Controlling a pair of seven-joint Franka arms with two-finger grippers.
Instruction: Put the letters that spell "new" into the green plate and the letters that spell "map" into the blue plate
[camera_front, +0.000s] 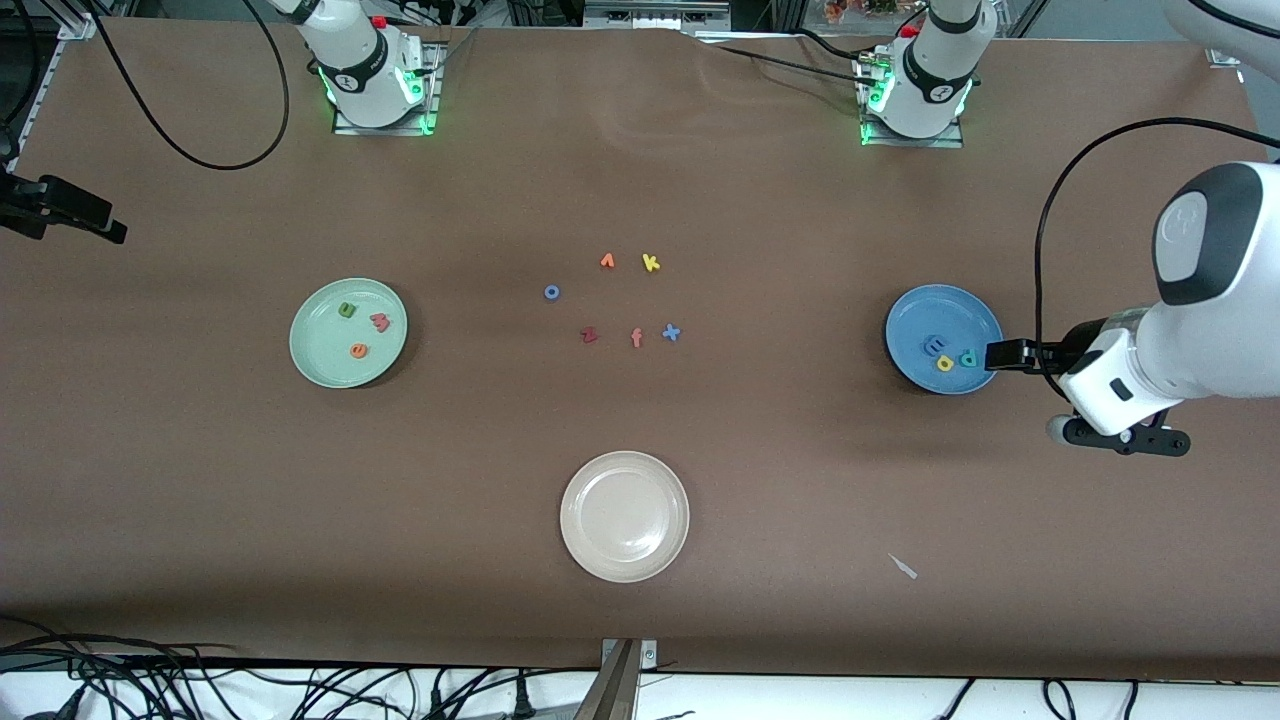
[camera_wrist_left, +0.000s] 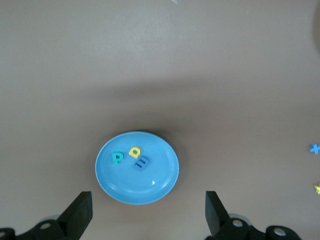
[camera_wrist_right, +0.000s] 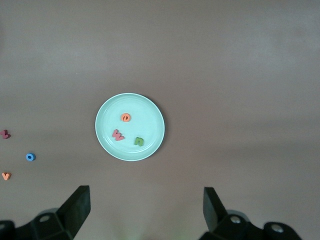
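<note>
Basically, status at this moment:

Left gripper (camera_wrist_left: 146, 215): mine, fingers spread wide, nothing held. It hung high over the table near the left arm's end, just past the blue plate's rim, looking down on the plate.

Right gripper (camera_wrist_right: 145, 212): also spread wide and empty, up over the table by the green plate. In the front view the right arm showed only at its base and its gripper fingers.

Green plate (camera_front: 310, 345): sat toward the right arm's end of the table. Held three letters: green "n" (camera_front: 347, 310), red-pink "w" (camera_front: 380, 321), orange "e" (camera_front: 358, 350). All lay flat inside the rim, apart from one another. That spells "new".

Blue plate (camera_front: 910, 320): sat toward the left arm's end. Held three letters: blue "m" (camera_front: 932, 346), yellow "a" (camera_front: 945, 364), teal "p" (camera_front: 968, 358), bunched close together on the side of the plate nearer the front camera. That spells "map".

Why so: I judged both words sorted; both claws were raised and empty because nothing remained to carry.

Leftovers, mid-table: six loose letters, rightly left out. Orange wedge-shaped letter (camera_front: 607, 261), yellow "k" (camera_front: 651, 263), blue "o" (camera_front: 551, 292), dark red "z" (camera_front: 589, 335), orange "f" (camera_front: 636, 338), blue "x" (camera_front: 671, 333).

Cream plate (camera_front: 575, 515): one, empty, near the table's front edge. Not part of the job.

Count: three plates, twelve letters, six of them placed.
</note>
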